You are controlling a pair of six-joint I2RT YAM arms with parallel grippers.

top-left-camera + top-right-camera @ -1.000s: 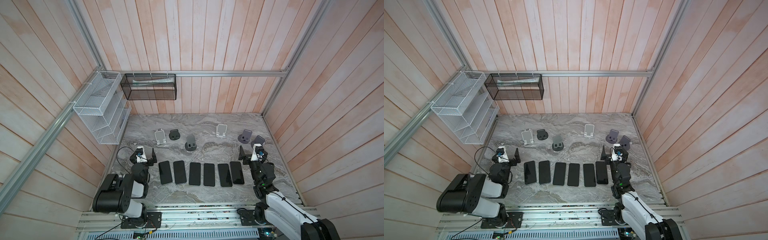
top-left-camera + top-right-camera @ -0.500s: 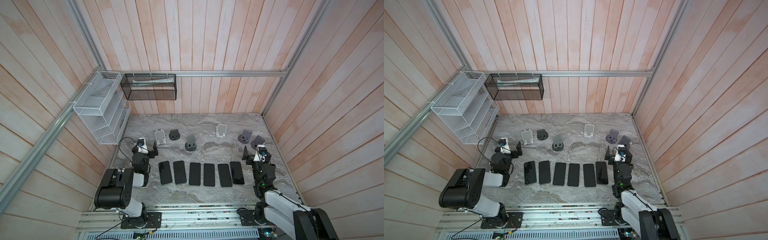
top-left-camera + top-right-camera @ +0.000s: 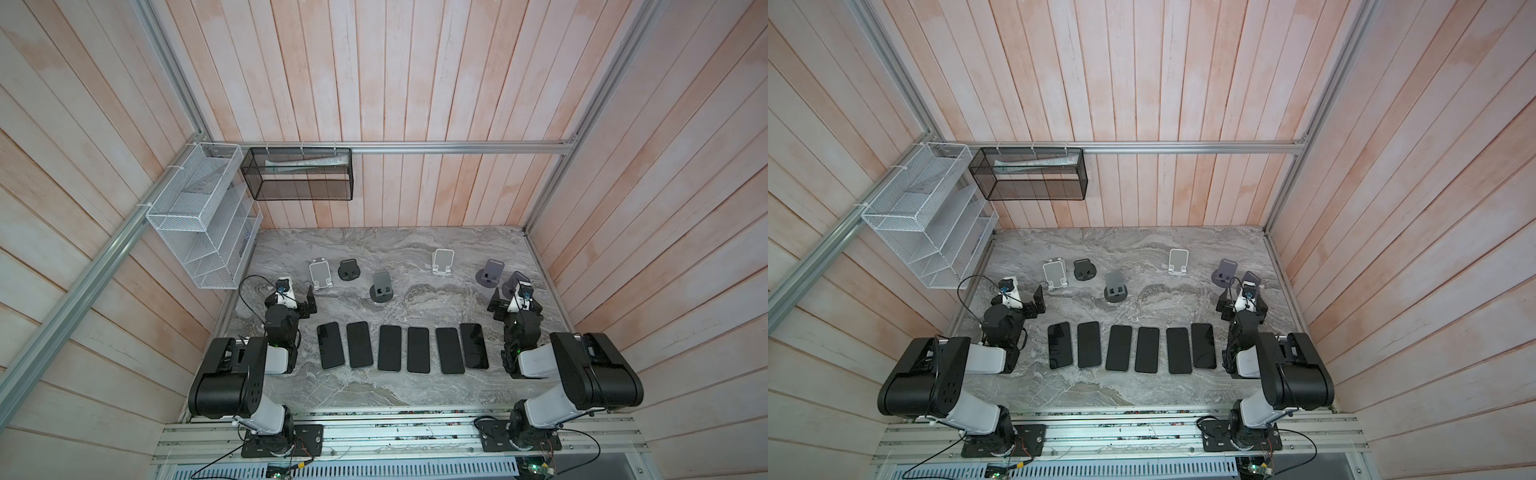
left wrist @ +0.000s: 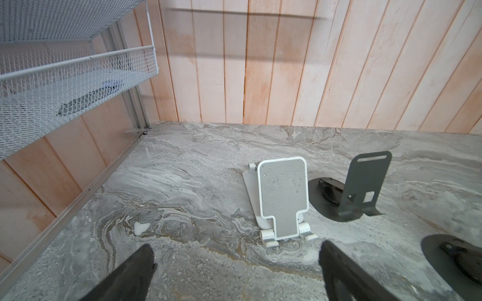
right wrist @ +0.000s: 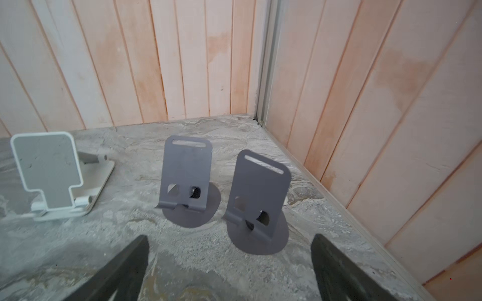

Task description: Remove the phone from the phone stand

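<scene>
- Six dark phones [image 3: 389, 348] lie flat on the grey marbled tabletop [image 3: 415, 395], side by side in one row between the two arms.
- None of the phones touches a stand. The stands are all behind the row and well apart from it.
- From left to right in both top views, the stands are a white stand [image 4: 283, 198], a black stand [image 4: 365, 185] just beside it and a dark grey stand [image 3: 381, 286].
- Further right are a second white stand [image 5: 48, 169], a grey-violet stand [image 5: 185, 177] and its twin [image 5: 258, 198] near the back right corner.
- The left gripper [image 4: 236, 250] is low over the tabletop and faces the white stand. Its fingers [image 4: 135, 273] are wide apart with only bare tabletop between them.
- The right gripper [image 5: 229, 239] faces the grey-violet stand and its twin. Its fingers [image 5: 339, 265] are also spread wide and hold nothing.
</scene>
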